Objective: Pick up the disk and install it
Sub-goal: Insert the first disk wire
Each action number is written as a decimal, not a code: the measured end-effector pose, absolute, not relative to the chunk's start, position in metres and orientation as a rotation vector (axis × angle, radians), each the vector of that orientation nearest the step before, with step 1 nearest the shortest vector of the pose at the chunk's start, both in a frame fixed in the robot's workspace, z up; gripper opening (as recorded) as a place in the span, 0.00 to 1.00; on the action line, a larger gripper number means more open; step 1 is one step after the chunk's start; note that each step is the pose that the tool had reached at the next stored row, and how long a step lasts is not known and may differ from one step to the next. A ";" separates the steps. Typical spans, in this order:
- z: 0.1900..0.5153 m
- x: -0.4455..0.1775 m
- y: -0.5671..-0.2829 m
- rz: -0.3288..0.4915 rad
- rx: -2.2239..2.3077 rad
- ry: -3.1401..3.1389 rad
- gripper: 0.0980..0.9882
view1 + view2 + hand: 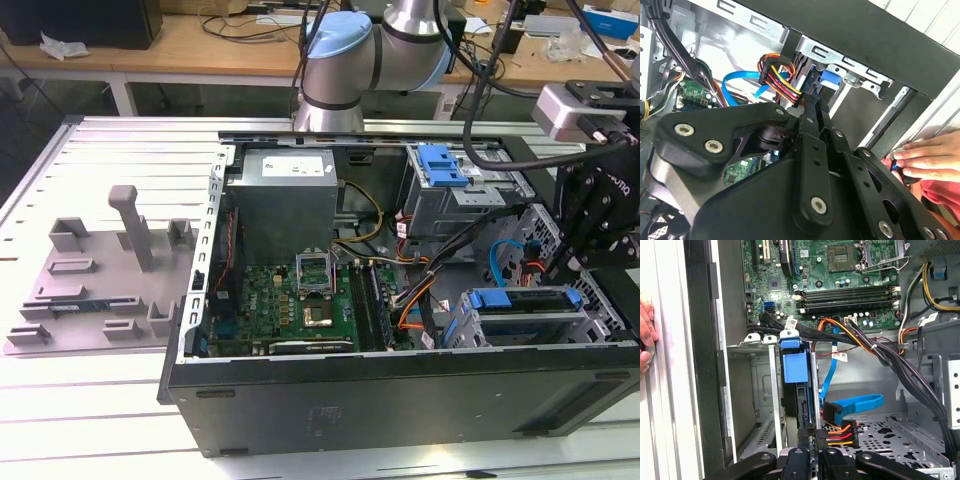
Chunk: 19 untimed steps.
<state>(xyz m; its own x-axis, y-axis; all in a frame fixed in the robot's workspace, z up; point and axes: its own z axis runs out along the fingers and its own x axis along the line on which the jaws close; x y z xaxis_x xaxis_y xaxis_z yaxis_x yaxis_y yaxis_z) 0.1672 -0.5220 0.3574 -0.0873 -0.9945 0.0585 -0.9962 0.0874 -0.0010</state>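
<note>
The disk [520, 300] stands on edge in the grey drive cage [455, 330] at the front corner of the open computer case, on the exterior view's right. Its blue carrier [793, 365] faces up. In the second wrist view the same blue carrier [830, 80] shows just past the fingertips. My gripper [580, 265] hangs over the disk's outer end. Both wrist views show the gripper [811, 437] [814, 102] with its fingers drawn together, tips at the disk's dark edge. Whether they pinch any part of it is hidden.
A second cage with a blue bracket [440, 165] stands at the back of the case. Bundled cables [840, 432] and a blue data cable [855, 404] lie beside the disk. A person's hand [930, 155] rests outside the case wall. A grey fixture [110, 270] sits on the exterior view's left.
</note>
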 end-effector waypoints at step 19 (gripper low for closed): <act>0.354 0.166 -0.523 0.062 2.092 -2.286 0.07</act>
<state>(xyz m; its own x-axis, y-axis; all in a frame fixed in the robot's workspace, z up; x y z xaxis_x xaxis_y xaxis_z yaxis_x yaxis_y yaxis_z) 0.1661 -0.5229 0.3540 -0.0884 -0.9944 0.0583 -0.9961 0.0885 -0.0009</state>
